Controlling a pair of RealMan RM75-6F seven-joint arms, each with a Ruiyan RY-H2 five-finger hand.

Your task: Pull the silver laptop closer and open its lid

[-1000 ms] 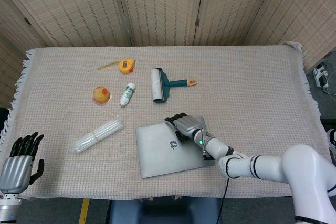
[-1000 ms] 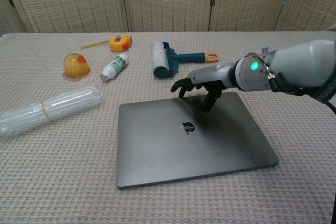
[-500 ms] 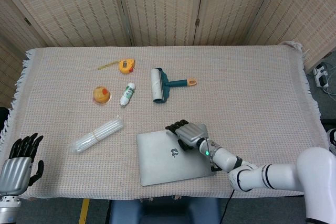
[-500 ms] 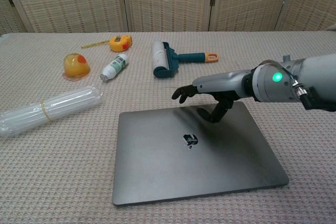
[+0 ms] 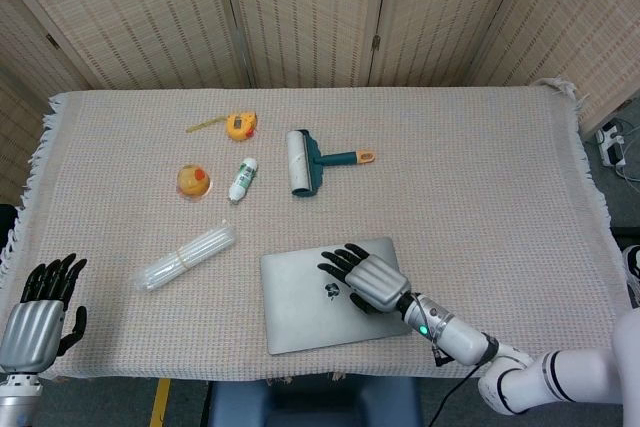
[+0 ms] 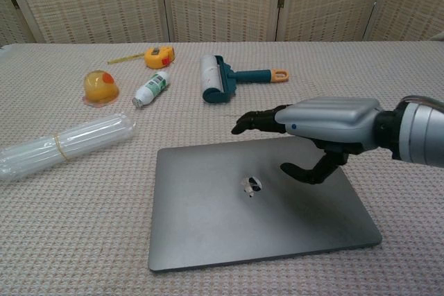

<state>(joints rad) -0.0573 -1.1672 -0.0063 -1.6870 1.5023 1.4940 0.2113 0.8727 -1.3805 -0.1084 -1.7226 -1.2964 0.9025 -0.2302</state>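
The silver laptop [image 5: 320, 297] [image 6: 250, 209] lies flat with its lid down near the table's front edge. My right hand [image 5: 368, 277] [image 6: 316, 126] hovers just above the lid's right half, palm down, fingers spread and holding nothing; it is lifted off the surface in the chest view. My left hand [image 5: 35, 309] hangs off the table's front left corner, fingers apart and empty; the chest view does not show it.
Behind the laptop lie a teal lint roller [image 5: 305, 160] [image 6: 223, 77], a small white bottle [image 5: 243, 180], an orange tape measure [image 5: 238, 126], a yellow dome [image 5: 193, 181] and a clear tube bundle [image 5: 185, 256] [image 6: 62, 142]. The fringed cloth's edge [image 5: 30, 182] runs down the left.
The right hand drew back toward me and lifted off the laptop's far edge; the laptop slid slightly closer. The left hand stayed put.
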